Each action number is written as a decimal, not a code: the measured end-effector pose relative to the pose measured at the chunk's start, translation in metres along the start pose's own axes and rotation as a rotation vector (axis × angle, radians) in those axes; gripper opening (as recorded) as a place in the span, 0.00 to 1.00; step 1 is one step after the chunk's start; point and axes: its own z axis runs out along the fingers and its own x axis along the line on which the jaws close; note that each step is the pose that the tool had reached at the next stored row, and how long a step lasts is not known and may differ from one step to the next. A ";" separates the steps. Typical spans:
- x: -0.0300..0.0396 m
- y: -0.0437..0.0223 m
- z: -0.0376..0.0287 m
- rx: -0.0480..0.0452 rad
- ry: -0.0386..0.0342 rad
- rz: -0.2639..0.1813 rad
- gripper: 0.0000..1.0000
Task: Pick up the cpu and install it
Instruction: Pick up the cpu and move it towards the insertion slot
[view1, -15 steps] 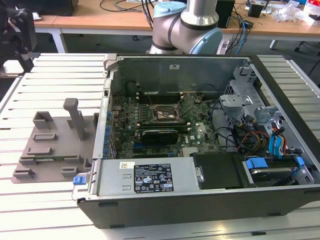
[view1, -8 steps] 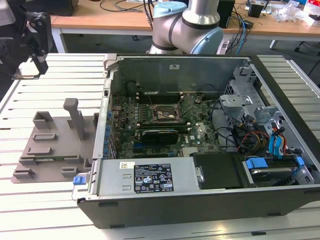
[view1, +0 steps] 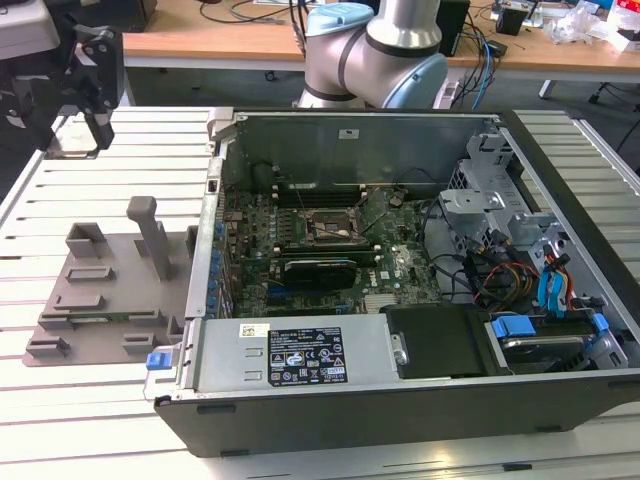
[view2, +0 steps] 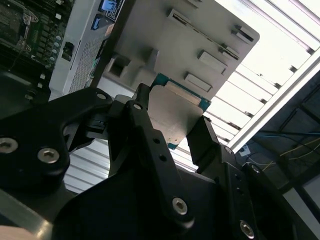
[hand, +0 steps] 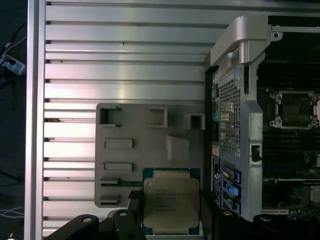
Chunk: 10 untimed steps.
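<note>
The gripper (view2: 174, 112) is clamped on the cpu (hand: 171, 199) by two opposite edges, holding it in the air above the slatted table (view1: 120, 420), near the grey fixture tray (hand: 135, 131) that lies against the open computer case's (view1: 350, 415) side wall. With so thin a hold the chip could slip or tilt. A skewed chip might catch the case wall or damage the socket (view1: 330, 228) on the motherboard inside.

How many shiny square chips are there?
1. The cpu is pinched between the fingers of the robot's hand, up in the air, higher than the grey tray. More might hide inside the computer case.
</note>
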 end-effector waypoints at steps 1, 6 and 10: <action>-0.0030 0.0000 0.0002 -0.0001 0.0000 0.000 0.55; -0.0162 -0.0002 0.0004 0.0000 0.0001 0.000 0.55; -0.0241 -0.0003 0.0006 0.0000 0.0000 0.000 0.55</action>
